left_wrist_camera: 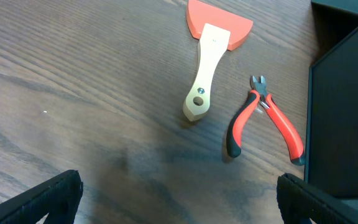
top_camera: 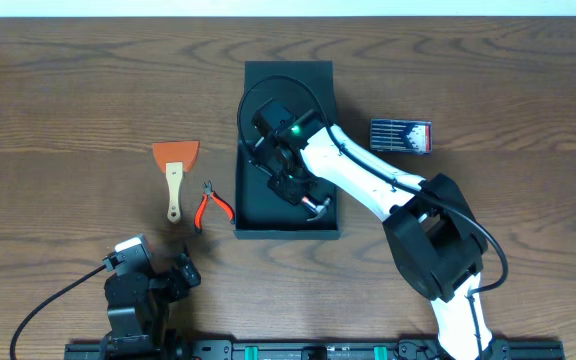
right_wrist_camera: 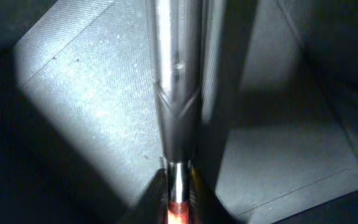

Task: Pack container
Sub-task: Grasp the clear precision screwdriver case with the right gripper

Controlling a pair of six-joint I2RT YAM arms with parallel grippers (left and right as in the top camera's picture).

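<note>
The black container point(top_camera: 288, 232) stands open at the table's middle, its flap lid point(top_camera: 288, 75) folded back; its side also shows in the left wrist view point(left_wrist_camera: 347, 106). My right gripper point(top_camera: 298, 190) is down inside it, shut on a tool with a shiny metal shaft point(right_wrist_camera: 176, 74) and a red part at the jaws point(right_wrist_camera: 178, 186). The tool's metal end point(top_camera: 316, 208) lies near the box's front right corner, over the grey inner floor point(right_wrist_camera: 86, 106). My left gripper point(top_camera: 183, 272) is open and empty point(left_wrist_camera: 179, 199) at the front left.
An orange scraper with a wooden handle point(top_camera: 174, 170) point(left_wrist_camera: 207, 62) and red-handled pliers point(top_camera: 211, 205) point(left_wrist_camera: 266, 118) lie left of the container. A small dark-blue packet with a red edge point(top_camera: 400, 135) lies to its right.
</note>
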